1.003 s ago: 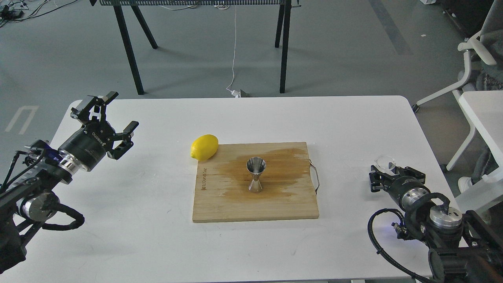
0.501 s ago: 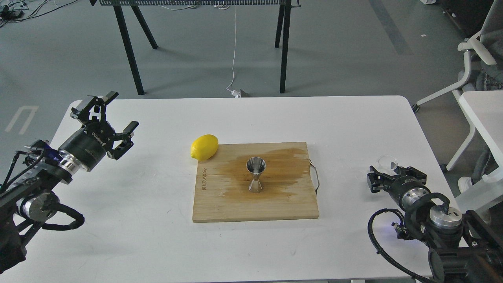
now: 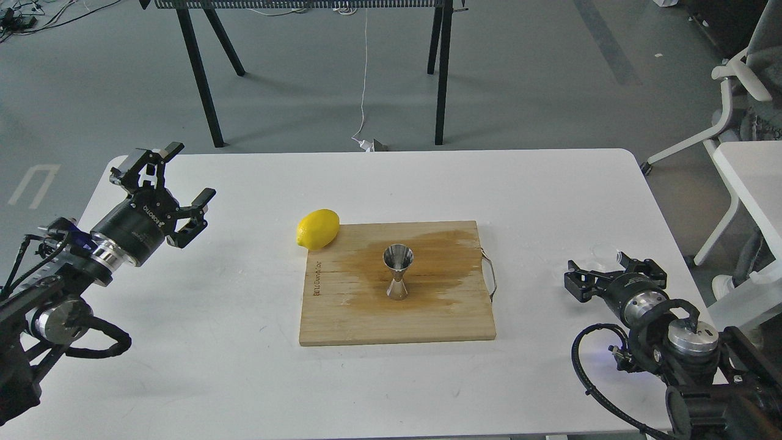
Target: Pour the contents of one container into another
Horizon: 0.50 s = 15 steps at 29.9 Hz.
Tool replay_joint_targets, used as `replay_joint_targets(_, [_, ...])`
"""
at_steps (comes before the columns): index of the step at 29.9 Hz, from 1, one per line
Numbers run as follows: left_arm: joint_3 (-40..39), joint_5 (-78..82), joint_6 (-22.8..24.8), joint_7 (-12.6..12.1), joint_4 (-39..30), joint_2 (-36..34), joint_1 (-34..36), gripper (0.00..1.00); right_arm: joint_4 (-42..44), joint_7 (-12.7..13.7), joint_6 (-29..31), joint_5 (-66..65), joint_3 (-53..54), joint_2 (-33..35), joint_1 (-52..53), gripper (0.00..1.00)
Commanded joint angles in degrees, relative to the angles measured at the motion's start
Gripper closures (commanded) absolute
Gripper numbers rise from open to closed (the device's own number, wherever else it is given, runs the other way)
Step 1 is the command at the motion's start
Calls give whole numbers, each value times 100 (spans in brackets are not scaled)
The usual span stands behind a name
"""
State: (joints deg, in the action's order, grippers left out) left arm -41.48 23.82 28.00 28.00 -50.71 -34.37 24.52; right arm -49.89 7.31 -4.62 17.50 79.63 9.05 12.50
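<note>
The clear cup (image 3: 603, 251) rests low on the white table at the far right, faint against the surface. My right gripper (image 3: 611, 271) is just in front of it, open, one finger on either side of the cup and not gripping it. The steel jigger (image 3: 397, 272) stands upright in the middle of the wooden cutting board (image 3: 397, 321), on a wet brown stain. My left gripper (image 3: 181, 178) hovers open and empty over the table's left side, far from both containers.
A lemon (image 3: 317, 229) lies at the board's back left corner. The board has a metal handle (image 3: 490, 275) on its right edge. Beyond the white table (image 3: 244, 379), a second table's edge (image 3: 751, 177) and an office chair (image 3: 742, 79) stand to the right.
My right gripper has spread its fingers and let go of the cup, which has dropped from a raised, tilted pose to rest on the table. The left arm has not moved.
</note>
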Motion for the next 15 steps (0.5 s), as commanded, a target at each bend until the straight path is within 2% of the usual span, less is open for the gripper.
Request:
replay_joint_targets(1, [0, 0, 0, 0, 0, 0, 0, 1, -274, 16, -22, 7, 26, 35, -177, 2])
replay_joint_targets(6, [-9, 0, 0, 0, 0, 0, 0, 1, -793, 25, -66, 7, 96, 175, -547, 2])
replay_joint_targets(15, [0, 0, 0, 0, 0, 0, -9, 1, -2005, 34, -742, 34, 359, 518, -1135, 2])
